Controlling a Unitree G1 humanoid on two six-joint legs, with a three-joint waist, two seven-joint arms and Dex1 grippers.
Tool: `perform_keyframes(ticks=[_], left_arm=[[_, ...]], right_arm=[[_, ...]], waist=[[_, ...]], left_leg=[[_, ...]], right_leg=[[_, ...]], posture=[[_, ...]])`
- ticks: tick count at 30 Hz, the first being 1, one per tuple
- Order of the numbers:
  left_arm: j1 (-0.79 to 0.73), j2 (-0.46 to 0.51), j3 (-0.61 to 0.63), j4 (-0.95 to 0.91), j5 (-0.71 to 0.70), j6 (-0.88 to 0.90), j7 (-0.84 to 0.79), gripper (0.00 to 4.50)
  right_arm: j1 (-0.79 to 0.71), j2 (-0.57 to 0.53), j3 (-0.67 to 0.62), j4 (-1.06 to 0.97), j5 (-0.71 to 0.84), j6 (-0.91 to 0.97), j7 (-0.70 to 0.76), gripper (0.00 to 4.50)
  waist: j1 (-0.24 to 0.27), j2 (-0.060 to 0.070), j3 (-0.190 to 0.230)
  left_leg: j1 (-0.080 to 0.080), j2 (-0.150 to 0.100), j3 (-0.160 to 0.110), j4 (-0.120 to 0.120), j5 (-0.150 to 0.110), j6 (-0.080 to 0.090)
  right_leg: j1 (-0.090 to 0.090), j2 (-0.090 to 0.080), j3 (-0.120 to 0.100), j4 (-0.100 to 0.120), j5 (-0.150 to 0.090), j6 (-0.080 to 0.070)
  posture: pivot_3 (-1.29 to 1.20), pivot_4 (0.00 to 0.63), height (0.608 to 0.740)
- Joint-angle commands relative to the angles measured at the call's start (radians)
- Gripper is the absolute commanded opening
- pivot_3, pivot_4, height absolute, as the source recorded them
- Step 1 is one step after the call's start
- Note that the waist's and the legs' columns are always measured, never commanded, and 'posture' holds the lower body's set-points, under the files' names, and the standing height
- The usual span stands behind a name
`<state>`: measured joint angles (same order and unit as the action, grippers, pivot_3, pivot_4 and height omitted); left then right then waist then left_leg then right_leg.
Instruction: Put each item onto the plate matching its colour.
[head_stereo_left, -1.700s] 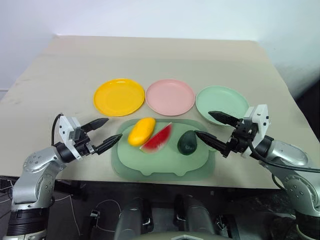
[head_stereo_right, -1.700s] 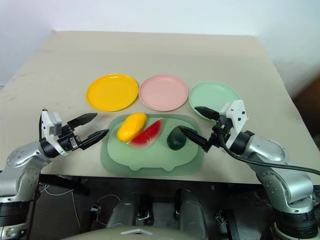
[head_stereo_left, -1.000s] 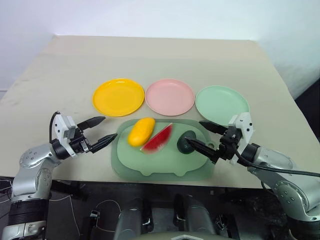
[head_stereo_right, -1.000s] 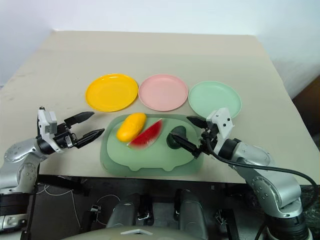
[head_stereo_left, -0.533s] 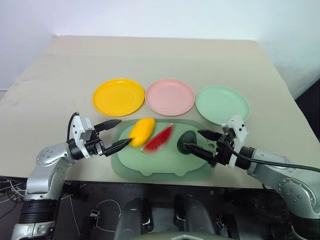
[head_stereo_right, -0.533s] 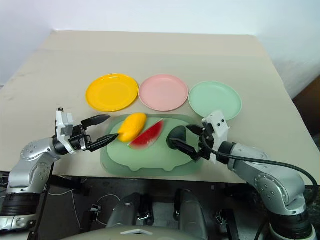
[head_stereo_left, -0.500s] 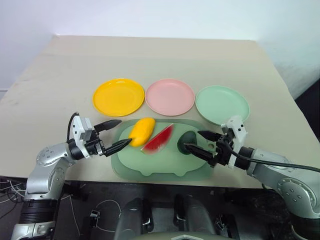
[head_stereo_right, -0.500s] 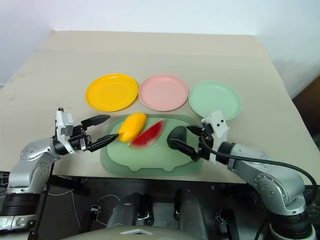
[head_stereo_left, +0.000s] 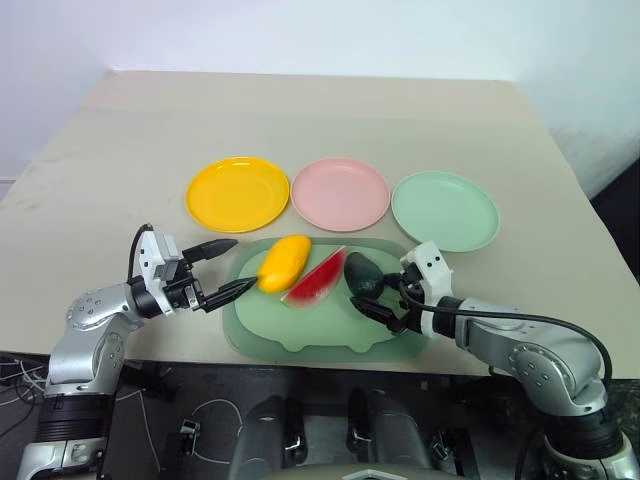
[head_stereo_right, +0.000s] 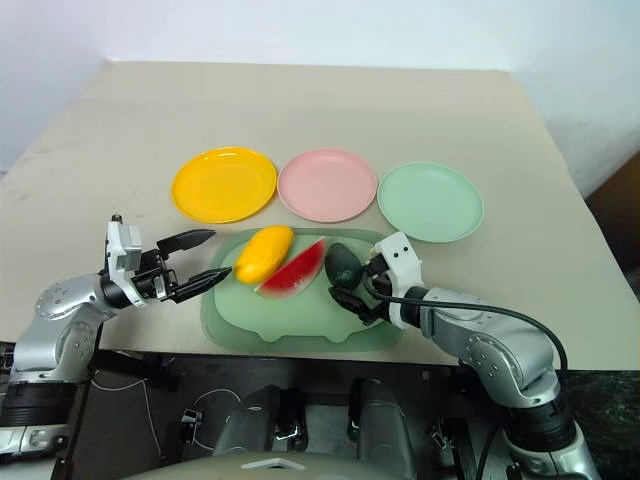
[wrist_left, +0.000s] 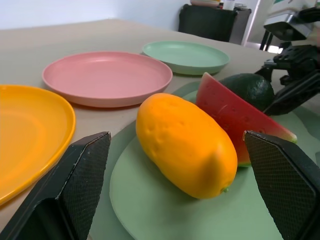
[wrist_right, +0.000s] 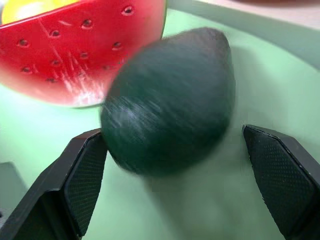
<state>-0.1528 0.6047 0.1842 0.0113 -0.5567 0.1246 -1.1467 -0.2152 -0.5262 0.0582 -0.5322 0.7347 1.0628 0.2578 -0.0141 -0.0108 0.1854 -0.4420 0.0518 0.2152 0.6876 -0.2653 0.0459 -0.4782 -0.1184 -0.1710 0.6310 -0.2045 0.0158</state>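
The yellow-orange mango, the red watermelon wedge and the dark green avocado lie on a green mat. Beyond the mat stand the yellow plate, the pink plate and the mint green plate, all bare. My left gripper is open and level, its tips just short of the mango's near end. My right gripper is open and tilted down, with one finger on each side of the avocado, which is blurred there.
The beige table stretches far behind the plates. The mat's front edge lies close to the table's near edge. The watermelon lies right against the avocado.
My right gripper dropped and pushed in from the right to straddle the avocado, which shifted left toward the watermelon. The left gripper closed in on the mango, then held still.
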Motion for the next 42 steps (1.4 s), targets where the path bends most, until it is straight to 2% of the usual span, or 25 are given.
perform_keyframes(ticks=[1,12,15,17,18,22,25,30,35,42], left_arm=[[0.0,0.006,0.028,-0.016,-0.003,-0.018,0.01,4.46],[0.023,0.007,0.039,-0.025,-0.004,-0.028,0.022,4.46],[0.03,0.009,0.041,-0.029,-0.003,-0.029,0.024,4.5],[0.03,0.009,0.041,-0.037,-0.003,-0.027,0.029,4.5],[0.029,0.009,0.041,-0.042,-0.003,-0.024,0.033,4.5],[0.023,0.012,0.041,-0.048,-0.001,-0.02,0.044,4.5],[0.015,0.011,0.042,-0.047,0.0,-0.019,0.052,4.5],[0.017,0.004,0.049,-0.034,0.0,-0.033,0.054,4.5],[0.031,0.003,0.052,-0.036,0.002,-0.045,0.062,4.5],[0.062,0.008,0.061,-0.066,0.0,-0.047,0.079,4.5]], right_arm=[[-0.027,0.002,-0.015,0.002,-0.024,-0.024,0.02,4.5],[-0.072,0.004,0.011,0.036,-0.091,-0.057,0.076,4.5],[-0.073,-0.011,0.027,0.036,-0.12,-0.075,0.102,3.87],[-0.068,-0.01,0.028,0.025,-0.129,-0.095,0.123,3.27],[-0.066,-0.005,0.021,0.017,-0.128,-0.097,0.127,3.13],[-0.06,-0.019,-0.009,-0.021,-0.107,-0.1,0.165,3.13],[-0.079,-0.031,-0.077,-0.031,-0.074,-0.094,0.187,3.13],[-0.211,-0.055,-0.206,0.107,-0.112,-0.128,0.155,3.13],[-0.253,-0.082,-0.199,0.259,-0.19,-0.212,0.188,3.13],[-0.305,-0.055,-0.162,0.511,-0.316,-0.332,0.183,3.13]], waist=[[0.001,0.0,0.0],[-0.001,0.0,0.0],[0.0,0.0,0.0],[0.0,0.0,0.0],[0.0,0.0,0.0],[0.0,0.0,0.0],[0.001,0.0,0.0],[0.0,0.0,0.0],[0.0,0.0,0.0],[-0.006,0.0,0.0]], left_leg=[[0.0,0.0,0.0,0.0,0.0,0.0],[0.0,0.0,0.0,0.0,0.0,0.0],[0.0,0.0,0.0,0.0,0.0,0.0],[0.0,0.0,0.0,0.0,0.0,0.0],[0.0,0.0,0.0,0.0,0.0,0.0],[0.0,0.0,0.0,0.0,0.0,0.0],[0.0,0.0,0.0,-0.001,0.0,0.0],[0.0,0.0,0.001,0.0,0.0,0.0],[0.0,0.0,0.0,-0.003,0.0,0.0],[0.0,0.0,0.001,-0.002,0.001,-0.001]], right_leg=[[0.0,0.0,0.0,0.0,0.0,0.0],[-0.001,0.0,0.0,0.0,0.0,0.0],[-0.001,0.0,0.0,0.0,0.0,0.0],[-0.001,0.0,0.0,0.0,0.0,0.0],[-0.001,0.0,0.0,0.0,0.0,0.0],[-0.001,0.0,0.0,0.0,0.0,0.0],[-0.001,0.0,0.0,0.0,0.0,0.0],[-0.001,0.0,0.0,0.0,0.0,0.0],[-0.002,0.0,0.0,0.0,0.0,0.001],[-0.002,0.0,0.0,0.001,0.001,0.003]], posture=[[0.0,0.15,0.696],[0.0,0.15,0.696],[0.0,0.15,0.696],[0.0,0.15,0.696],[0.0,0.15,0.696],[0.0,0.15,0.696],[0.0,0.15,0.696],[0.0,0.15,0.696],[0.0,0.15,0.696],[0.0,0.15,0.696]])
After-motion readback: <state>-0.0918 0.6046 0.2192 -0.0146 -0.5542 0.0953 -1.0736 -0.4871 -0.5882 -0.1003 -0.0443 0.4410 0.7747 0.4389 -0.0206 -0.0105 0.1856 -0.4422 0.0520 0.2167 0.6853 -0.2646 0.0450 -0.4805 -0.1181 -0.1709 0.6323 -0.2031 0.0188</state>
